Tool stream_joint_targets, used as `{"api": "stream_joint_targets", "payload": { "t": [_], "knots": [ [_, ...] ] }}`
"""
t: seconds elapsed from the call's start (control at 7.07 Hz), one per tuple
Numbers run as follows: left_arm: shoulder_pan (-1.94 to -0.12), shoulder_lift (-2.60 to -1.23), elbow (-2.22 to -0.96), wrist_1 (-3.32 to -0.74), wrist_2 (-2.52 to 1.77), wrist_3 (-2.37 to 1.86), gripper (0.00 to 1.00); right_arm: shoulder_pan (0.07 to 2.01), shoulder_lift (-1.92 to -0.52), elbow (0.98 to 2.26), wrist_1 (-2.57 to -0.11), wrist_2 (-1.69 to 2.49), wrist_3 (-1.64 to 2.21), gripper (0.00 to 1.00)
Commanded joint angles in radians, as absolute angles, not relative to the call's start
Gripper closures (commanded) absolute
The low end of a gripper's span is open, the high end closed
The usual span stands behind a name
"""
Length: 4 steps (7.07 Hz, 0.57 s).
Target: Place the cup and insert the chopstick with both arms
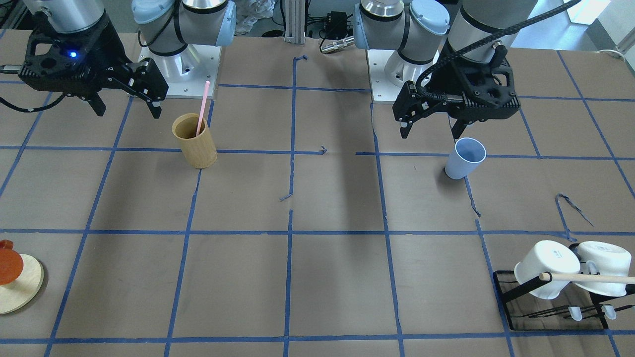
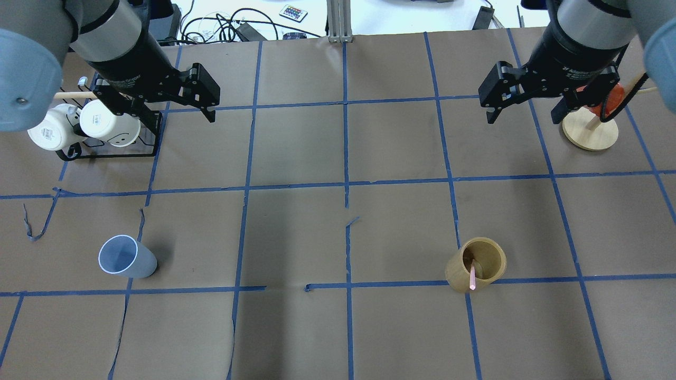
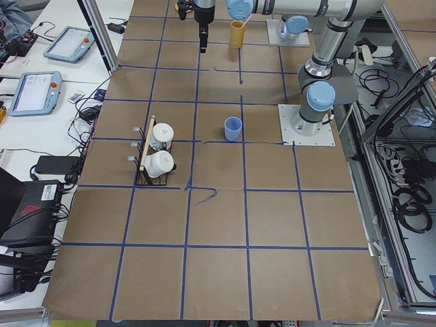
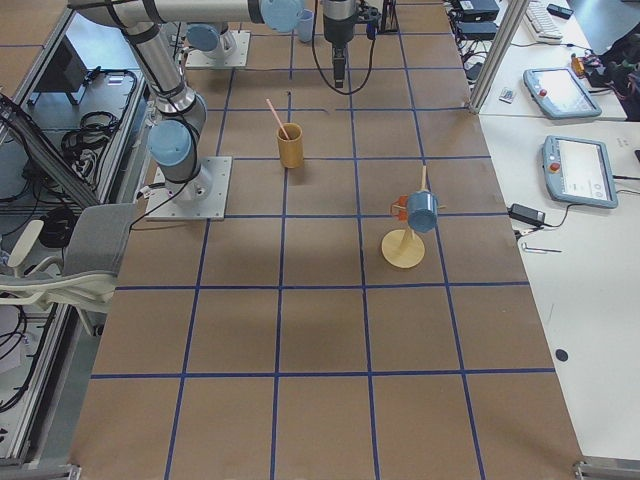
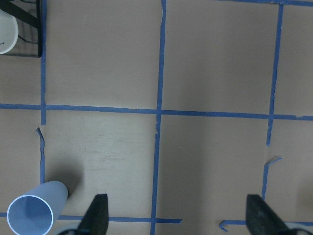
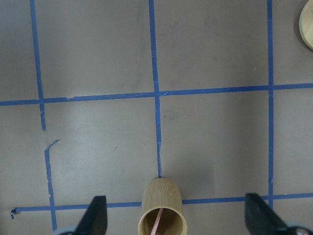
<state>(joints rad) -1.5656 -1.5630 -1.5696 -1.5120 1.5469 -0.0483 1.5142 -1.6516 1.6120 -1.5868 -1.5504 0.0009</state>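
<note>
The light-blue cup [image 1: 465, 157] stands upright on the table, on my left side; it also shows in the overhead view [image 2: 127, 257] and at the lower left of the left wrist view [image 5: 34, 214]. The pink chopstick [image 1: 202, 106] leans inside a tan wooden cylinder [image 1: 195, 141] on my right side, as the overhead view [image 2: 472, 275] and the right wrist view [image 6: 157, 224] also show. My left gripper [image 1: 430, 133] is open and empty, held high above the table near the cup. My right gripper [image 1: 129, 113] is open and empty, held high near the cylinder.
A black rack [image 1: 508, 282] with two white mugs and a wooden dowel [image 1: 590, 277] stands at the table's far left. A round wooden stand [image 1: 20, 292] with an orange cup [image 2: 607, 97] stands at the far right. Blue tape lines grid the brown table.
</note>
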Motion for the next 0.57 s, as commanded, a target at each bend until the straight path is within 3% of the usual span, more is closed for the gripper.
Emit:
{"api": "stream_joint_targets", "payload": {
  "t": [0.0, 0.42],
  "knots": [
    [-1.562, -1.563, -1.572, -1.511, 1.546, -0.046, 0.0, 1.516, -1.651, 1.612, -1.585, -1.552, 0.012, 0.0],
    [-1.549, -1.56, -1.574, -1.516, 1.548, -0.041, 0.0, 1.516, -1.646, 1.612, -1.576, -1.555, 0.014, 0.0]
  ]
}}
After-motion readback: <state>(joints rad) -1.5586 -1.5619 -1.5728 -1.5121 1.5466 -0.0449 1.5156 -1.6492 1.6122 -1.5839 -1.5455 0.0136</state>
